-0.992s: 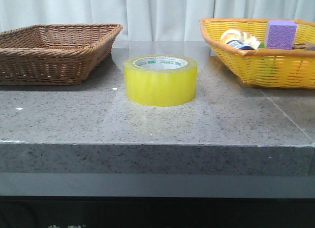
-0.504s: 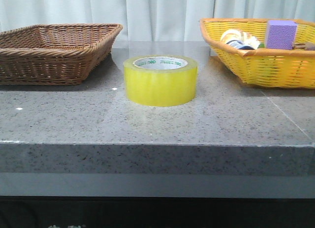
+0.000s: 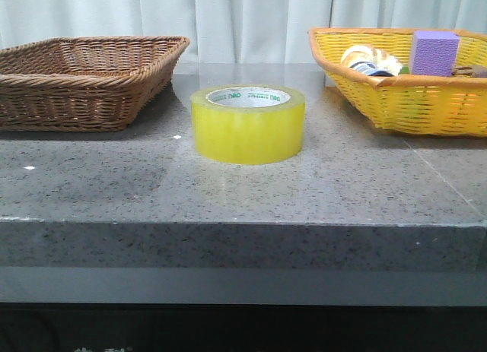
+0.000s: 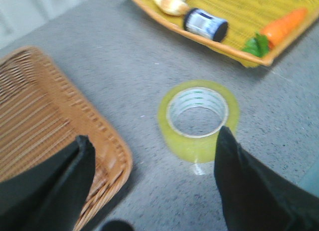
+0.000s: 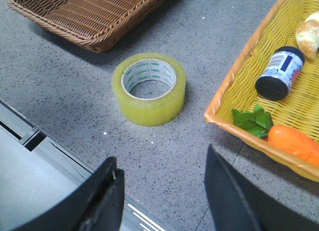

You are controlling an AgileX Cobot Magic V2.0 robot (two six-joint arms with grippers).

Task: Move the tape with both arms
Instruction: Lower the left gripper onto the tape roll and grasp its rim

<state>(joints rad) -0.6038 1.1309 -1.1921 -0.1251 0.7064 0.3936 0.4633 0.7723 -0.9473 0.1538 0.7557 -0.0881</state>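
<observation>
The yellow tape roll (image 3: 249, 124) lies flat on the grey stone table, hollow core up, between the two baskets. It also shows in the left wrist view (image 4: 198, 118) and the right wrist view (image 5: 149, 88). My left gripper (image 4: 152, 141) is open and empty, high above the table, with the tape just beyond one fingertip and the brown basket under the other. My right gripper (image 5: 162, 161) is open and empty, above the table's front edge, well short of the tape. Neither arm shows in the front view.
An empty brown wicker basket (image 3: 84, 78) stands at the left. A yellow basket (image 3: 403, 101) at the right holds a purple block (image 3: 434, 52), a small roll (image 3: 369, 61), a dark jar (image 5: 279, 74), a toy carrot (image 5: 294, 141) and a bread piece.
A faint shadow has appeared on the table's front left in the front view. The tape and both baskets have not moved.
</observation>
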